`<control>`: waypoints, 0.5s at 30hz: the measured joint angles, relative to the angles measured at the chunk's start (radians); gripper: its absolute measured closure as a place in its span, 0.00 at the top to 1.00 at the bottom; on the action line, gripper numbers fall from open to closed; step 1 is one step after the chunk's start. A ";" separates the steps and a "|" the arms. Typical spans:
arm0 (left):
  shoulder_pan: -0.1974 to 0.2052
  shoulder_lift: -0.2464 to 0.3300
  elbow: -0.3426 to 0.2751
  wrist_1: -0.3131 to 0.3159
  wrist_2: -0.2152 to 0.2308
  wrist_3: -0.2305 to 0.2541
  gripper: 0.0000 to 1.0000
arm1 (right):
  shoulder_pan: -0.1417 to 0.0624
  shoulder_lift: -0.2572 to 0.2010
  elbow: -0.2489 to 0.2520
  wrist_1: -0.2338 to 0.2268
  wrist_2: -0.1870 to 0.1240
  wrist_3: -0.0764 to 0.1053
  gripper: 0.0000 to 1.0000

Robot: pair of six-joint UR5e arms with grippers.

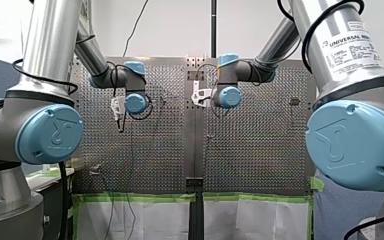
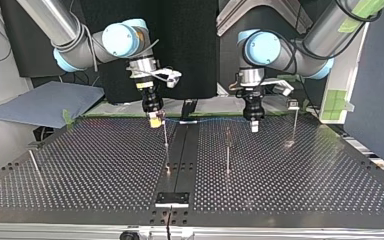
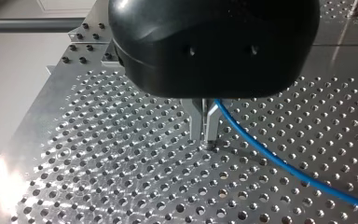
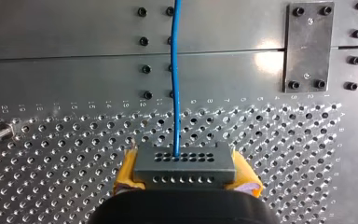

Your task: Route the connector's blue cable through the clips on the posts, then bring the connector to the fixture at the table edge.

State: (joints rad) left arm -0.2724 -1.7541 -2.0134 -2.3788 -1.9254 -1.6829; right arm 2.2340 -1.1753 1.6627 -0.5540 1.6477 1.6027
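Observation:
In the right wrist view my right gripper (image 4: 185,179) is shut on the grey connector (image 4: 185,165), with yellow pads (image 4: 128,170) on both sides of it. The blue cable (image 4: 174,70) leaves the connector's face and runs straight ahead over the plate. My left gripper (image 3: 204,140) has its metal fingers (image 3: 195,122) shut on the blue cable (image 3: 270,156), tips close to the perforated plate. In the top view the cable (image 2: 210,120) is stretched level between my right gripper (image 2: 155,120) at the left and my left gripper (image 2: 254,124) at the right, low over the table's far edge.
Thin posts stand on the table: one (image 2: 166,137) just in front of my right gripper, one (image 2: 227,152) right of the centre seam, one with a clip (image 2: 293,117) at the far right, one leaning (image 2: 34,164) at the left. A black plate (image 2: 172,198) sits at the near edge.

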 joint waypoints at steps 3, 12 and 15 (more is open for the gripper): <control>0.006 -0.002 0.001 0.000 0.012 -0.001 0.07 | -0.002 0.001 0.000 0.000 0.000 0.002 0.00; 0.029 -0.003 0.020 -0.004 0.047 -0.002 0.07 | -0.009 0.005 0.000 0.000 0.000 0.002 0.00; 0.037 -0.003 0.024 -0.008 0.058 -0.004 0.07 | -0.010 0.005 0.000 0.000 0.000 0.002 0.00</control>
State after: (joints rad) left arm -0.2355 -1.7570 -1.9895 -2.3869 -1.8672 -1.6866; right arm 2.2240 -1.1698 1.6623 -0.5541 1.6476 1.6048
